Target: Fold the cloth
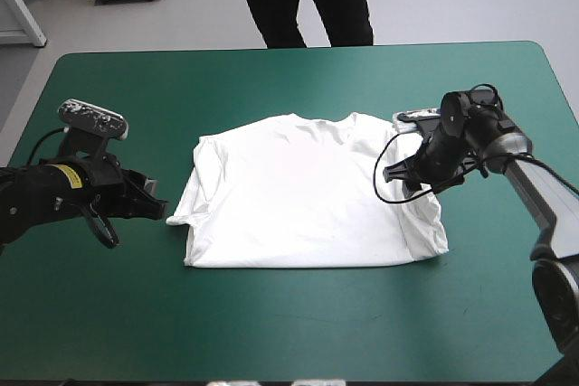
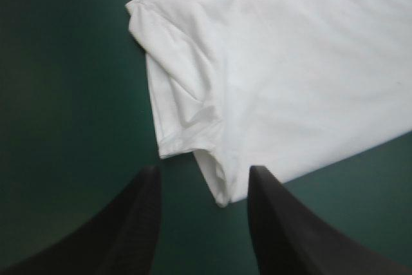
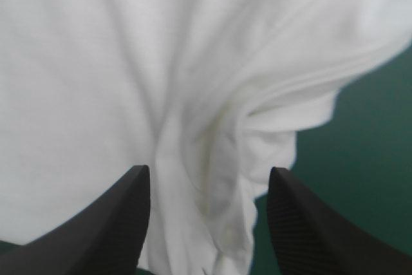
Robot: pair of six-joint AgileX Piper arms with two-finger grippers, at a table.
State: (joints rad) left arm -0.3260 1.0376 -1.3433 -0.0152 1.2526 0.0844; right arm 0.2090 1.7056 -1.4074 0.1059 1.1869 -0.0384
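Hem [image 1: 317, 264] nearest the robot and neckline [image 1: 321, 120] toward the far edge, the one T-shirt [image 1: 308, 196] lies spread flat at the middle of the table. It is white and short-sleeved, with the bare teal-green cover [image 1: 271, 332] showing all around it. Two grippers attend it, one at each side, with four black fingers between them. The left gripper [image 2: 205, 170] sits a little nearer, high over the bare cover just beside the shirt's left edge. Its two fingers stand well apart and grip nothing. In its wrist view the near hem corner [image 2: 221, 199] shows in the gap between the tips. The left sleeve [image 2: 177, 88] lies ahead of the tips, creased flat against the body of the shirt. Slightly farther back, the right gripper [image 3: 207, 170] hangs over the shirt's right side, its two fingers likewise parted. A rumpled ridge of white fabric, the right sleeve [image 3: 270, 127], runs between and ahead of them, with a strip of cover beside it. Whether those fingertips touch the cloth cannot be told.
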